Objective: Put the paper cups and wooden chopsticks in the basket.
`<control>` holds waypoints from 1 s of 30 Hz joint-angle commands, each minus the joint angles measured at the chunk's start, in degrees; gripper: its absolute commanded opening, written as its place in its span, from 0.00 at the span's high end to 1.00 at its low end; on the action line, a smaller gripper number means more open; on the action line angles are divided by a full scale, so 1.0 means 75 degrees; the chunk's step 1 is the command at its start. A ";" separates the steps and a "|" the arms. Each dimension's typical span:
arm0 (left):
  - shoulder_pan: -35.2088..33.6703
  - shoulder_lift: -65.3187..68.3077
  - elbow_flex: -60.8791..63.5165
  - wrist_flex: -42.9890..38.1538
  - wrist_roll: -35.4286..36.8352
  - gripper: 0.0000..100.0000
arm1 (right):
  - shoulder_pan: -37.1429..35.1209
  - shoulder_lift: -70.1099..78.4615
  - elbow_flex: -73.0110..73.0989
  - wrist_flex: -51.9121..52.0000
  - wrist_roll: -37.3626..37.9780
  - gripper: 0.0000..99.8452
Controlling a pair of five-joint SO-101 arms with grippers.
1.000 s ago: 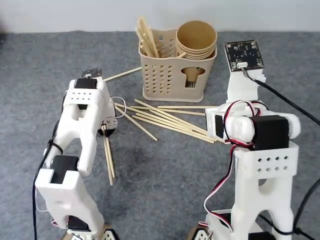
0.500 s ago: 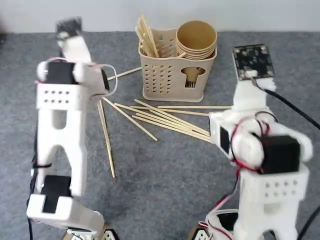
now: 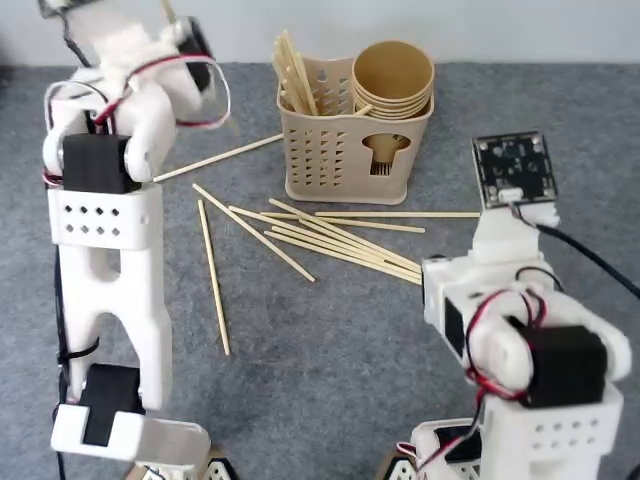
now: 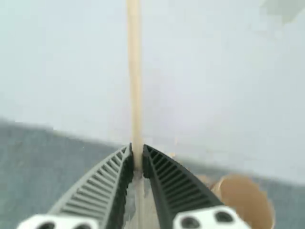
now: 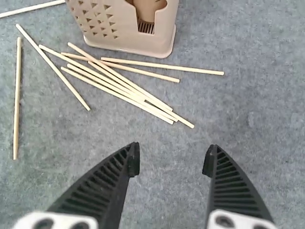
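A chopstick [image 4: 134, 71] is pinched by the left end effector [image 4: 137, 150]; the right end effector [image 5: 173, 148] is spread near the basket [image 5: 109, 29].

Basket [image 3: 320, 160], upper centre: perforated matt beige plastic. Cups [image 3: 393, 70]: smooth brown paper. Chopsticks [image 3: 340, 245]: pale bare wood. Table [image 3: 330, 400]: rough grey cloth. Arms [image 3: 105, 240]: matt white plastic. Right gripper [image 5: 172, 150]: ribbed black plastic.

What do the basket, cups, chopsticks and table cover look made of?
Basket: likely moulded plastic, matte beige, with regular rows of holes. Cups: paper by the look, plain brown, thin stacked rims, nested. Chopsticks: apparently bare pale wood, thin straight sticks. Table cover: seems felt or short carpet, grey with a fuzzy mottled surface.
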 commanded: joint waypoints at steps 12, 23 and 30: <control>0.1313 0.0668 0.1237 -0.4771 0.0023 0.99 | -0.0006 -0.1553 0.1641 0.0041 0.0316 0.77; 0.1512 0.1747 0.1916 -0.5626 -0.0949 0.98 | 0.0029 -0.2256 0.2778 -0.0791 0.0481 0.77; 0.1489 0.1711 0.1905 -0.4302 -0.1160 0.89 | -0.0006 -0.2221 0.3083 -0.1330 0.0481 0.77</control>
